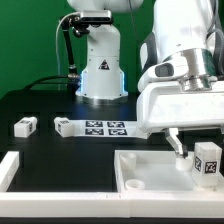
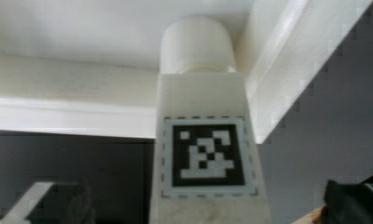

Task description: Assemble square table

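Note:
The square table panel (image 1: 158, 170) lies at the front of the exterior view, its recessed face up. One white tagged leg (image 1: 208, 160) stands upright on it near the exterior view's right edge. My gripper (image 1: 196, 152) is above that leg, with one finger (image 1: 179, 146) showing beside it. In the wrist view the leg (image 2: 204, 120) runs between my two fingertips (image 2: 37, 203), with a dark gap on each side, its rounded end against the panel (image 2: 76, 60). The jaws are open. Another leg (image 1: 25, 126) lies on the black table at the exterior view's left.
The marker board (image 1: 106, 127) lies mid-table before the robot base (image 1: 100, 75). A small white part (image 1: 64, 125) lies by its left end. A white border bar (image 1: 10, 168) runs along the front left. The panel has a screw hole (image 1: 133, 184) at its near corner.

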Robot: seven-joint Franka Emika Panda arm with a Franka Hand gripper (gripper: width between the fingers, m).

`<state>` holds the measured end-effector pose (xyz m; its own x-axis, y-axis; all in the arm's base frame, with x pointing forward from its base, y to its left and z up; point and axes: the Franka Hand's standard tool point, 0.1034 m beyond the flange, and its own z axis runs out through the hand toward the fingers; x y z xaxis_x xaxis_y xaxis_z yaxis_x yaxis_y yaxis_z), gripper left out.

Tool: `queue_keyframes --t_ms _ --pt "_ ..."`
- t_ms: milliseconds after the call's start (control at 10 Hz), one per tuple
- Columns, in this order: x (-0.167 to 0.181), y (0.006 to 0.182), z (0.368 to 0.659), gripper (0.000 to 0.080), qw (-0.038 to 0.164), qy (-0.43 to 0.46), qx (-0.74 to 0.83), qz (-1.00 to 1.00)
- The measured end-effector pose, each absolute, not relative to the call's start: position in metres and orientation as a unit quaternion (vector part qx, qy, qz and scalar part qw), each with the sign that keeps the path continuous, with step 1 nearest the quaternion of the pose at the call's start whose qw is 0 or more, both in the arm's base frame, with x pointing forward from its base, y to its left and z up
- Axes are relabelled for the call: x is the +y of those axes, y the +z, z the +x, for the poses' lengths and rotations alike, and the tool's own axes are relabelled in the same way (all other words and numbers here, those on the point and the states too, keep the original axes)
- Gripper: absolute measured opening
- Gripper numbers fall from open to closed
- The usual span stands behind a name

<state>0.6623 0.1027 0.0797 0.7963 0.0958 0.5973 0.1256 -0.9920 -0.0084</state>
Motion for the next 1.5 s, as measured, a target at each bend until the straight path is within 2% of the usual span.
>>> queue_keyframes --t_ms 300,500,600,900,1300,1400,1500 --pt "0.103 0.080 0.663 0.0649 0.024 -0.312 -0.059 -0.948" --pt "0.102 0.090 0.678 0.0649 0.025 -0.263 -0.073 -0.962" --pt "0.101 0.095 0.686 0.0649 0.025 -0.268 -0.071 -0.960" --pt "0.100 0.085 0.685 0.0649 0.024 -0.268 -0.070 -0.961" --pt "0.102 0.083 0.684 0.0648 0.025 -0.252 -0.072 -0.965" --pt "0.104 0.078 0.678 0.0649 0.030 -0.209 -0.071 -0.975" --pt "0.113 0.083 0.675 0.0649 0.041 -0.136 -0.061 -0.988"
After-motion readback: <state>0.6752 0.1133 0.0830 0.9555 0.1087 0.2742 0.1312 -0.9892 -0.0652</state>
